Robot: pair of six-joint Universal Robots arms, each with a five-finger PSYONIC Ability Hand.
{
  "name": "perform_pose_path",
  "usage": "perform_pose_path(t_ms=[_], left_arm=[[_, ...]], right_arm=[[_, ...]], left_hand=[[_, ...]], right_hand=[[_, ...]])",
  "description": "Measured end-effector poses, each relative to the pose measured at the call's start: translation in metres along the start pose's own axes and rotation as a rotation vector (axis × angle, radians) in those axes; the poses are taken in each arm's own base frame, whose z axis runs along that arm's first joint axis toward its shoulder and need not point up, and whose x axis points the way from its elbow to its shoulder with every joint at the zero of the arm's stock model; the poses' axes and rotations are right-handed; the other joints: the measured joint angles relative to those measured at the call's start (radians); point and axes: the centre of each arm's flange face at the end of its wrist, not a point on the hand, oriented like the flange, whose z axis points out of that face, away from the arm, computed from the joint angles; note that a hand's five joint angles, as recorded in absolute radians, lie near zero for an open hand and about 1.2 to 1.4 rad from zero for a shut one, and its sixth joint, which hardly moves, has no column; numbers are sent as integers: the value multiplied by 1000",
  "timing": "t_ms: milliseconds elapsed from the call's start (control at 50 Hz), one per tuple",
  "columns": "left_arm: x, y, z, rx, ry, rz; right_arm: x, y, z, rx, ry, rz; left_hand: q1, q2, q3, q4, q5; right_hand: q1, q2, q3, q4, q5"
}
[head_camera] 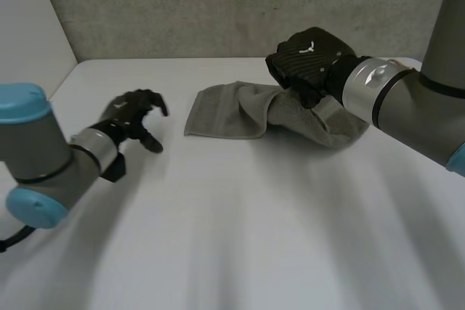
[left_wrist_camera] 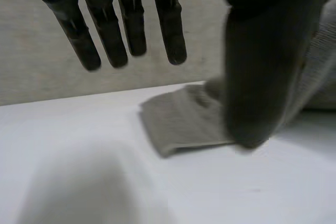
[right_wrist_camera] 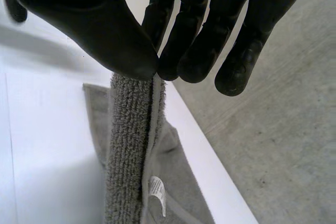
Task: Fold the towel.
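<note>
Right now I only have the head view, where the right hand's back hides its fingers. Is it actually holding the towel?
Observer: Yes. The right hand pinches a raised edge of the towel between its thumb and fingers.
Operator: Which edge is it? Is there any marker on it?
Observer: A small white label hangs from the towel's hem, further down from the pinch.
</note>
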Motion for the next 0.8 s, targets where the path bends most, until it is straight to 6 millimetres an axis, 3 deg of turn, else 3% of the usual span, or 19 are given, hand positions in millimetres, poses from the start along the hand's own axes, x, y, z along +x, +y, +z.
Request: perform_pose_path(t_ms=[100, 240, 380, 560, 600, 660, 700, 800], left_arm=[[33, 10, 1, -4, 71, 20], [57, 23, 3, 11, 87, 36], [63, 39, 7, 23, 25, 29], [63, 53, 9, 35, -51, -39], [61, 53, 9, 49, -77, -46], [57, 52, 9, 81, -131, -49], [54, 50, 9, 97, -156, -48], [46, 33, 9, 145, -196, -50]], right_arm=[[7, -20, -13, 39, 44, 19], [21, -59, -42, 137, 116, 32], [30, -96, -76, 243, 169, 48], [24, -108, -98, 280, 166, 79], [21, -107, -99, 276, 159, 85], [16, -102, -99, 258, 144, 92], [14, -98, -97, 244, 137, 95], [10, -82, -90, 191, 120, 99]], left_hand=[[-118, -130, -127, -133, -144], [-118, -135, -127, -135, -152], [-118, -135, -127, -135, -154], [-80, -95, -100, -102, -77], [119, 105, 76, 82, 128], [649, 655, 623, 639, 666], [844, 861, 846, 845, 860], [851, 878, 875, 894, 870]], right_hand=[[0, 0, 0, 0, 0], [0, 0, 0, 0, 0], [0, 0, 0, 0, 0], [0, 0, 0, 0, 0], [0, 0, 0, 0, 0], [0, 0, 0, 0, 0], [0, 0, 0, 0, 0], [0, 0, 0, 0, 0]])
